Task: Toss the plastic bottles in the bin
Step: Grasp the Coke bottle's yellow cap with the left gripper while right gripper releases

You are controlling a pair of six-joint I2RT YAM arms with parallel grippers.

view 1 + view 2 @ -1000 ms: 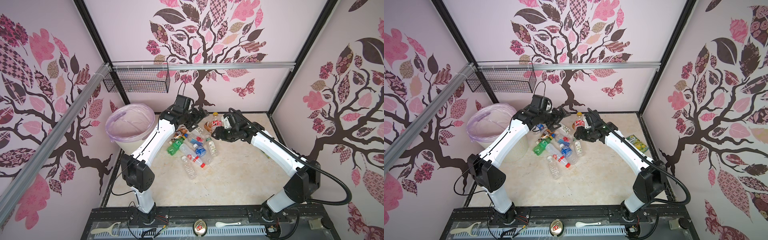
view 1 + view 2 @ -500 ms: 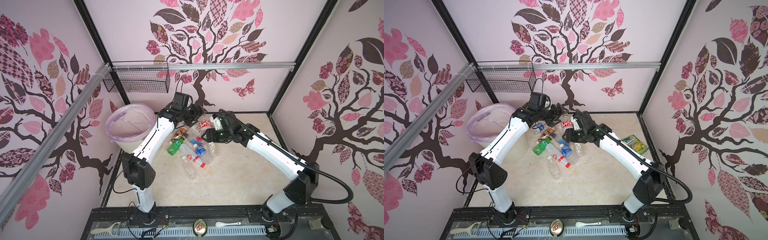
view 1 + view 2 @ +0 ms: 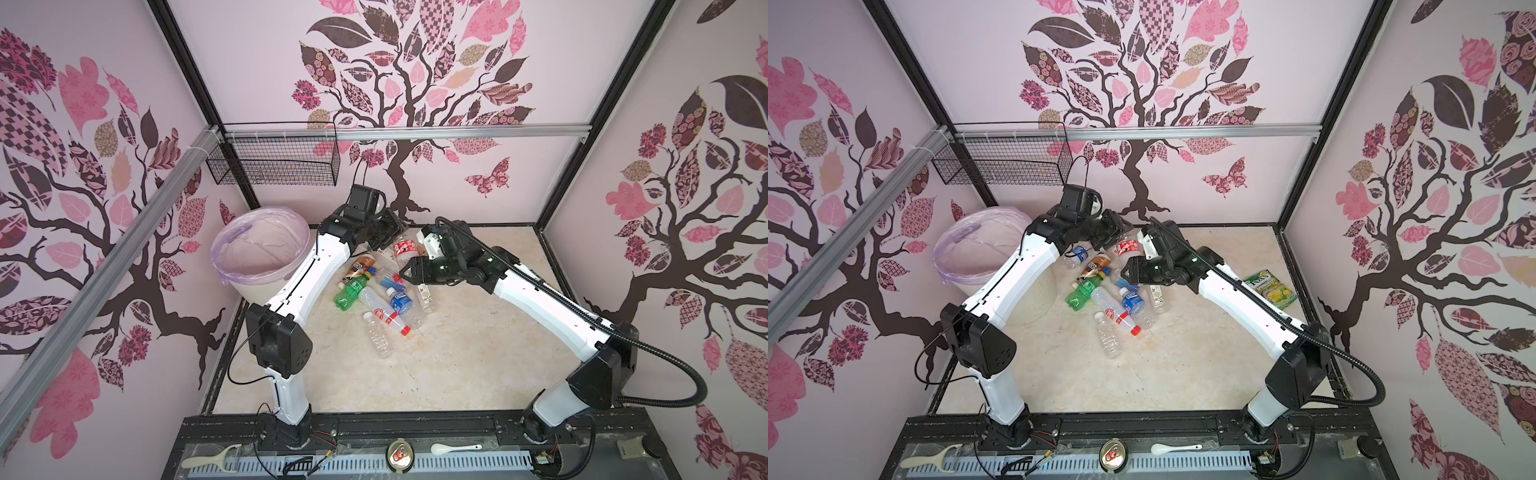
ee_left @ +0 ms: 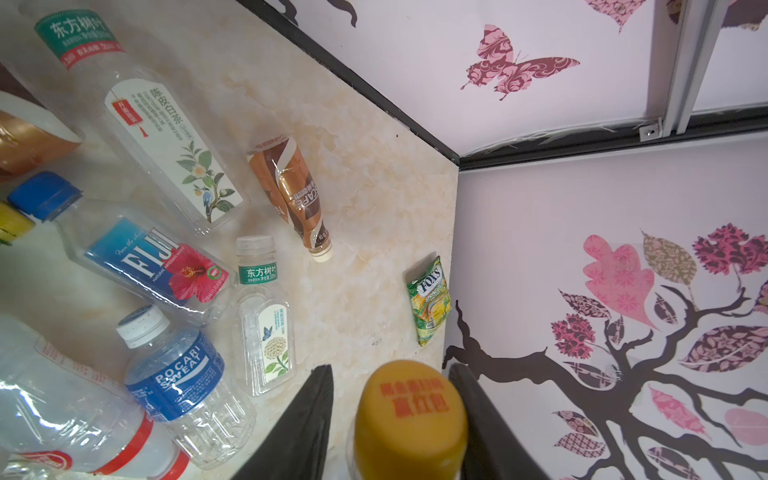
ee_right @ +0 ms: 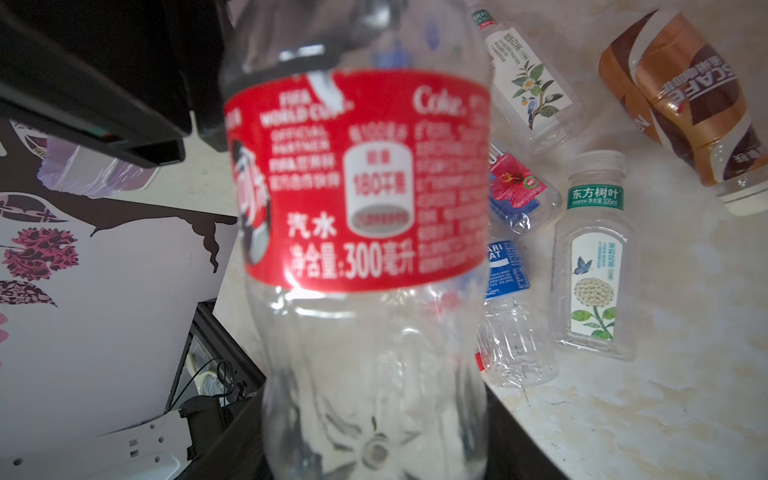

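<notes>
A clear Coke bottle [image 3: 405, 249] with a red label and yellow cap hangs above the floor between both arms. My right gripper [image 5: 374, 440] is shut on its base, seen in both top views [image 3: 1129, 270]. My left gripper [image 4: 390, 366] has its jaws on either side of the yellow cap [image 4: 409, 415]. One finger lies against the cap and a gap shows on the other side. Several more plastic bottles [image 3: 374, 299] lie in a loose pile on the floor below, one of them green [image 3: 351, 291]. The bin [image 3: 253, 291], lined with a lilac bag, stands to the left of the pile.
A green-yellow snack packet [image 3: 1271, 289] lies by the right wall. A black wire basket [image 3: 278, 166] hangs on the back wall above the bin. A peeler [image 3: 208, 459], a can [image 3: 401, 455] and a spoon [image 3: 453, 448] rest on the front rail.
My right gripper carried the Coke bottle leftward and a little up to the left gripper. The left jaws have narrowed from wide open to either side of the cap.
</notes>
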